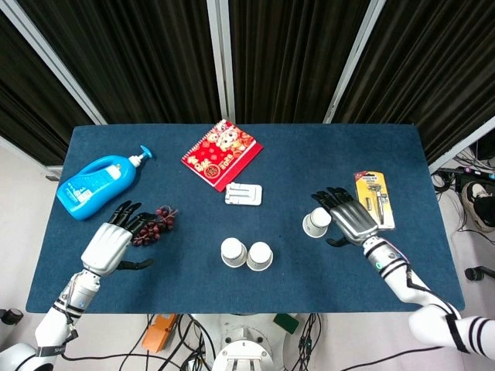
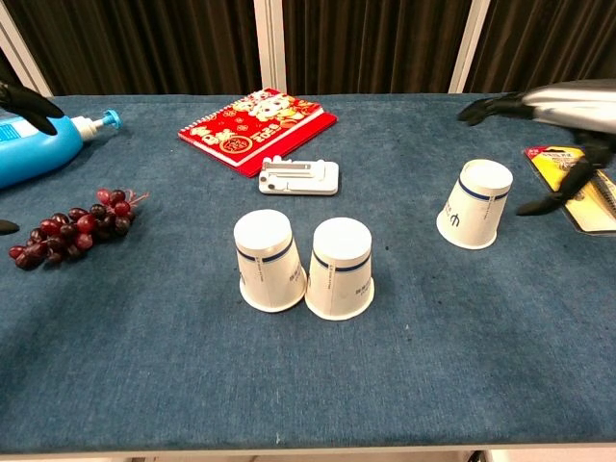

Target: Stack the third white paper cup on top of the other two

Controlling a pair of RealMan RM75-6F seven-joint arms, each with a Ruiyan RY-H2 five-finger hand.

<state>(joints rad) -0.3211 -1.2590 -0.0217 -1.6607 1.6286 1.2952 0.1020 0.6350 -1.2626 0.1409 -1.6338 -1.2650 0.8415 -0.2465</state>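
Two upside-down white paper cups stand touching near the front middle, the left cup (image 1: 233, 251) (image 2: 269, 260) and the right cup (image 1: 260, 256) (image 2: 340, 268). The third cup (image 1: 317, 222) (image 2: 475, 204), also upside down, stands alone further right. My right hand (image 1: 352, 218) (image 2: 568, 96) hovers just right of and above this cup, fingers spread, holding nothing. At the left, my left hand (image 1: 112, 241) (image 2: 21, 96) is open beside the grapes (image 1: 153, 225) (image 2: 72, 229).
A blue lotion bottle (image 1: 97, 184) (image 2: 34, 147) lies at the far left. A red notebook (image 1: 221, 154) (image 2: 258, 128) and a white plastic holder (image 1: 244, 194) (image 2: 299, 176) lie behind the cup pair. A packaged razor (image 1: 374, 199) (image 2: 577, 183) lies right of the lone cup.
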